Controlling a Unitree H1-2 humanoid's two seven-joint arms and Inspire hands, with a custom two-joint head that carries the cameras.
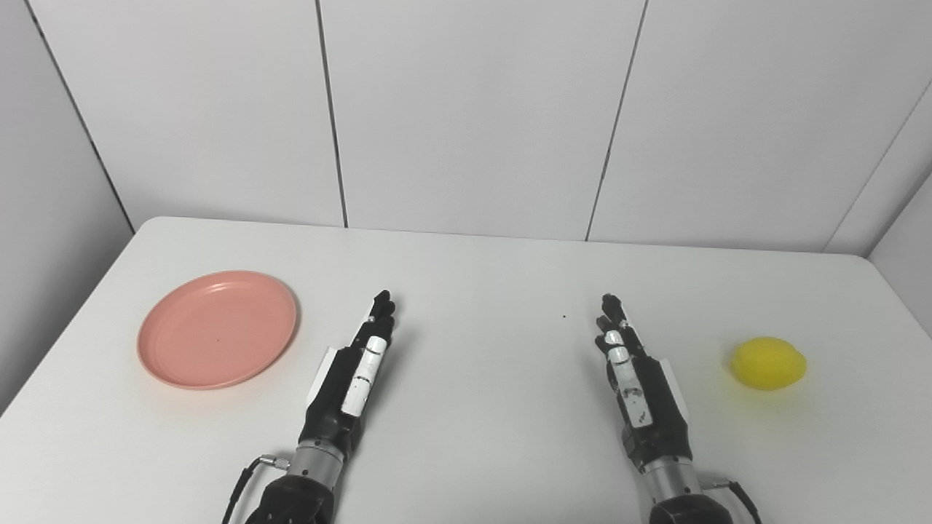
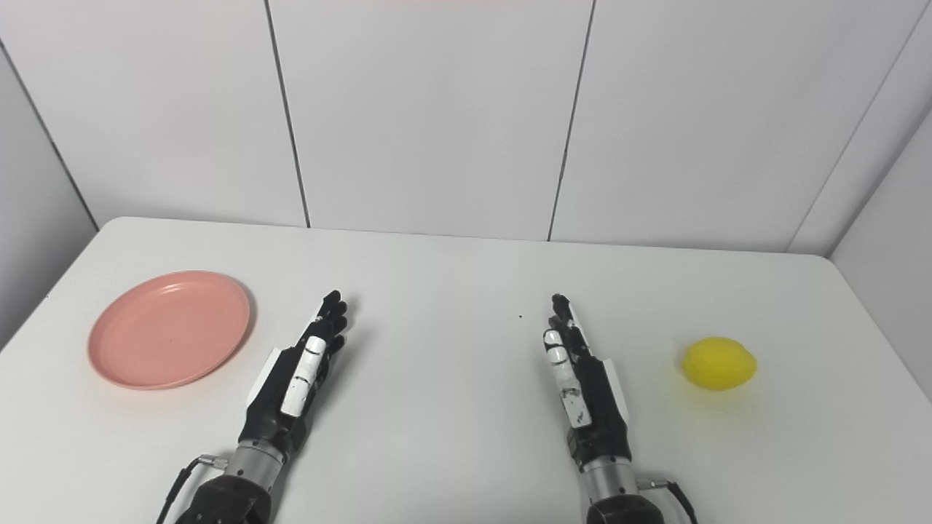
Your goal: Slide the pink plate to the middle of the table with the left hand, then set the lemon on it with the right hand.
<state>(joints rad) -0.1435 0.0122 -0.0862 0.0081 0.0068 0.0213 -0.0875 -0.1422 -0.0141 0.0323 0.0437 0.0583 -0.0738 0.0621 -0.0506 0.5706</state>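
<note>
White table (image 1: pixel 480 276) bears pink plate (image 1: pixel 217 329), lemon (image 1: pixel 768 362)

White worktop (image 2: pixel 451 407): pink plate (image 2: pixel 169 329) far left, lemon (image 2: pixel 719 363) far right, well apart. Left robot hand (image 2: pixel 295 378) and right robot hand (image 2: pixel 579 378) lie between them, fingers stretched forward (neither holds anything), each beside but clear of its nearest object.
</note>
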